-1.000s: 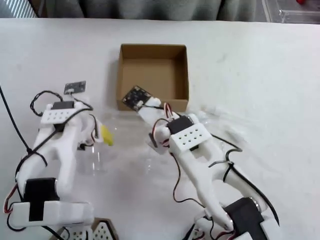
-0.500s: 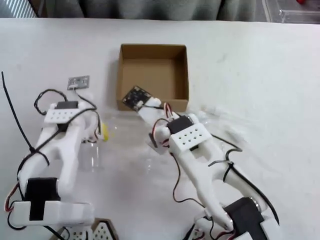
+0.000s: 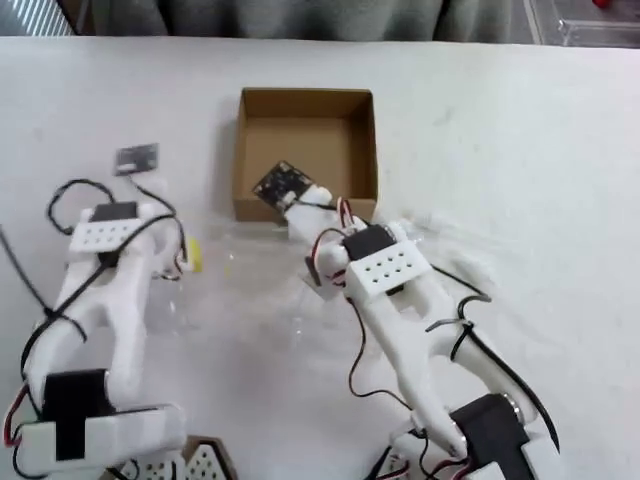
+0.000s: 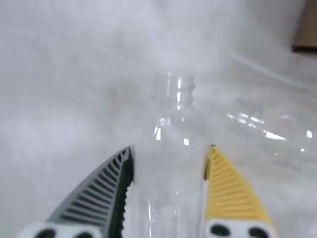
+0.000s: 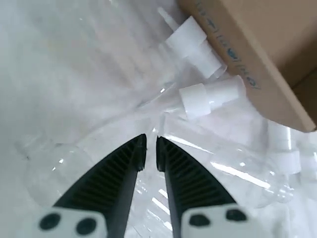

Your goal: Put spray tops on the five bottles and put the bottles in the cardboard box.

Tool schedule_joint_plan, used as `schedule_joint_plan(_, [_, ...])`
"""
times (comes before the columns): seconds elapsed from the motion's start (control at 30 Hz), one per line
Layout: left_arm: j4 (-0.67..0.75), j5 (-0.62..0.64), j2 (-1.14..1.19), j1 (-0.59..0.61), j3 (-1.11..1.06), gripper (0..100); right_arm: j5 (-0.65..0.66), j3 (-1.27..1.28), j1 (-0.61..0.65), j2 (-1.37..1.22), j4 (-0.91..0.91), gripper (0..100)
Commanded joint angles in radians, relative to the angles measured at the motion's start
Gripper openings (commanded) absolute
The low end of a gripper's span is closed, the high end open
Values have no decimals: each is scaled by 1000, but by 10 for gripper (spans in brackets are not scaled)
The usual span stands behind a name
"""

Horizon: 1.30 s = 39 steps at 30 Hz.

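Left side: the left gripper (image 4: 169, 148) is grasping a clear bottle (image 4: 173, 96); the grey finger is pressing one flank and the yellow finger the other, at the shoulder; the bottle is sitting squarely between the fingers, its body running back under the wrist; its open threaded neck is pointing straight away from the wrist, with no top on it; its long axis is running in line with the fingers; whether it is standing or lying I cannot tell. A second bottle (image 4: 270, 134) is lying on its side on the table (image 3: 520, 150) just past the yellow finger, its long axis crosswise to the held one.

From above, the left arm (image 3: 100, 300) is reaching from its base at the near left edge toward the far side; its wrist is tipping downward, well left of the cardboard box (image 3: 305, 93).

Right side: the right gripper (image 5: 150, 144) is drawn nearly closed, a thin slit showing between the tips and nothing caught in it; it is hanging over loose clear bottles (image 5: 233, 168) that are lying flat on the table. A white spray top (image 5: 205, 96) is lying just beyond the tips; a farther spray top (image 5: 190, 39) is lying beside the box's outer wall.

The right arm (image 3: 410, 330) is stretching diagonally from the near right base toward the box's near wall; the wrist is angling down, the gripper close against that wall.
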<state>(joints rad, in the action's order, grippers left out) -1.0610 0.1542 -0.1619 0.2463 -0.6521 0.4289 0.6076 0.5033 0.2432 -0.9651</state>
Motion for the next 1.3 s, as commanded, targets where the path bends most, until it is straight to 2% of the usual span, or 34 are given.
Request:
schedule_joint_plan(0.0, [0, 14, -124, 82, 0, 69, 2, -95, -65, 13, -48, 18])
schedule_joint_plan(0.17, [63, 18, -188, 140, -43, 69, -25, -146, -156, 4, -68, 18])
schedule_joint_plan(0.33, [91, 183, -191, 209, -44, 69, -138, -149, -166, 2, -48, 18])
schedule_joint_plan(0.43, [91, 207, -191, 223, -41, 69, -147, -141, -171, 1, -15, 18])
schedule_joint_plan(0.6, [84, 207, -196, 222, -44, 69, -347, -101, -160, -47, 134, 18])
schedule_joint_plan(0.7, [83, 207, -196, 222, -44, 69, -417, -97, -160, -117, 249, 18])
schedule_joint_plan(0.97, [83, 207, -196, 222, -43, 69, -417, -103, -84, -275, 377, 18])
schedule_joint_plan(1.27, [83, 207, -196, 223, -38, 69, -416, -101, 16, -255, 266, 18])
